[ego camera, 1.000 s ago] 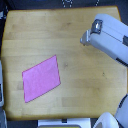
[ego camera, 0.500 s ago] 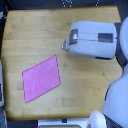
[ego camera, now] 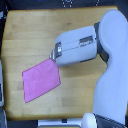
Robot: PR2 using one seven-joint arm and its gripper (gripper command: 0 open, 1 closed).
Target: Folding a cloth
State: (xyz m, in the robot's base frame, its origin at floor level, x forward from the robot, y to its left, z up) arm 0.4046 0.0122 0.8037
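Pinch only the flat pink-magenta fabric cloth (ego camera: 41,80)'s corner nearest the gripper (ego camera: 53,56); whether its jaws are parted, you cannot tell.

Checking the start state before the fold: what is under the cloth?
The cloth lies flat on the wooden table; only tabletop shows around it. Anything beneath is covered. The gripper meets its upper corner.
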